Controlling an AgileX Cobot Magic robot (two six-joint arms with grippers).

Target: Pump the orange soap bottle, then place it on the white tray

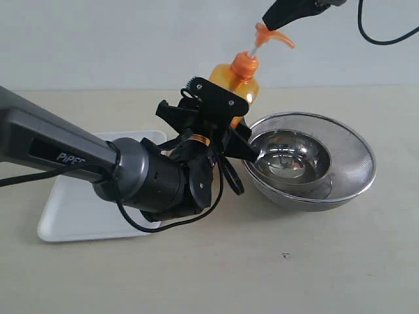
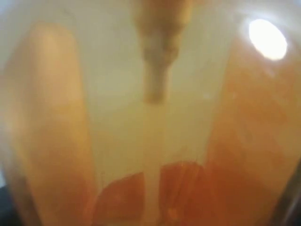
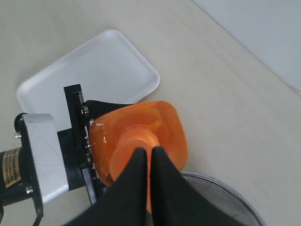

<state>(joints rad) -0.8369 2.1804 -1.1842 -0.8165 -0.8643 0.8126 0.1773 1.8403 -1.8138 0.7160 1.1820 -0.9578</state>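
Beige matte tabletop (image 1: 294, 275), pale wall (image 1: 131, 39); the tall translucent orange soap bottle (image 1: 243, 77) is held tilted between the shallow white tray (image 1: 72, 216) and the round steel mesh bowl (image 1: 353, 150), base hidden. My left gripper (image 1: 226, 121) is clamped across its body; my right gripper (image 3: 149, 160), fingers (image 3: 136, 188) pinched together and empty, rests on the pump head (image 1: 278, 38). Reads light, slick, thin-walled: I'd hold the flat mid-body, not the stem (image 1: 253, 47).

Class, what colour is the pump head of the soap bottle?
The pump head is orange, atop a white stem; the exterior view shows it best.
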